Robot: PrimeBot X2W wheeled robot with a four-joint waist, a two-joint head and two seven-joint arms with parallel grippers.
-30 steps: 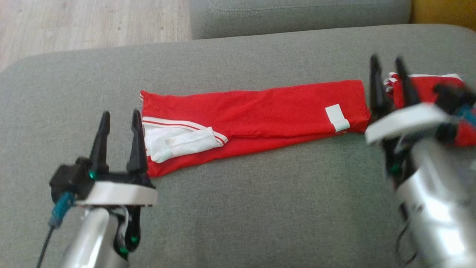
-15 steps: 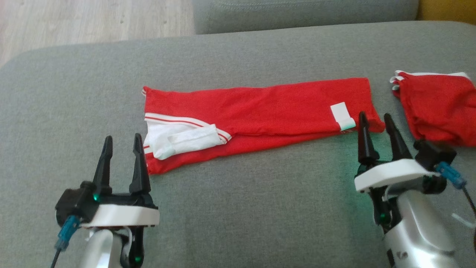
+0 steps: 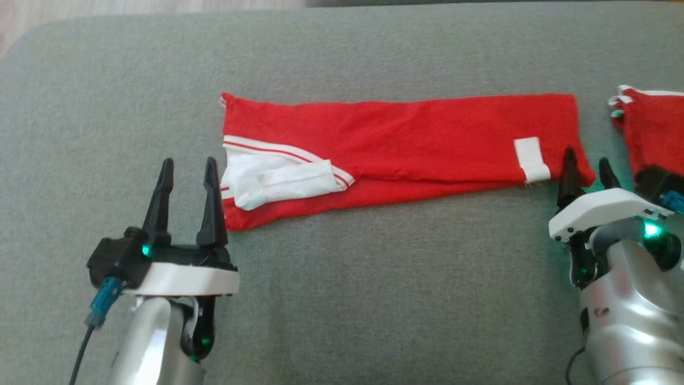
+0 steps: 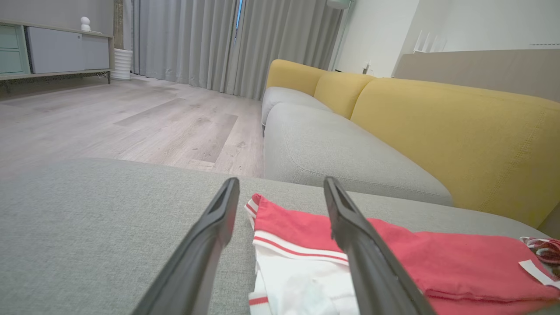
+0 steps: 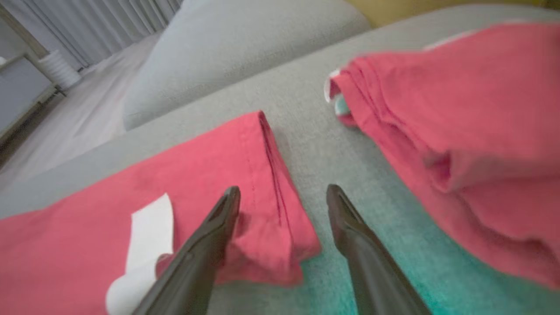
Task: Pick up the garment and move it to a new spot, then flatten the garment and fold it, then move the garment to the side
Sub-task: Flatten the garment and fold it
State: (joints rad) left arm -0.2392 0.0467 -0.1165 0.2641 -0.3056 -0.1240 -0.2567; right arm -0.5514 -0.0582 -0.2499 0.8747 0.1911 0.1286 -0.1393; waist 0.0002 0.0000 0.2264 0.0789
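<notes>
Second red cloth (image 3: 654, 128) — cut off at the right edge, partly behind the right wrist. Left gripper (image 3: 189, 160): jaws spread, empty, just beside the garment's (image 3: 395, 139) white-trimmed end. Right gripper (image 3: 587, 156): spread, empty, over the opposite corner. Garment — long folded red strip, flat on the grey woven cushion (image 3: 374, 299).

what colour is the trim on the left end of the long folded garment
White with thin red stripes, on the red garment; clearest in the head view.

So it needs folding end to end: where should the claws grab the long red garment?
It lies as a flat strip: probably grip the long red garment at its near corners, left claw at the white-lined end, right claw by the white label, both from the near edge.
</notes>
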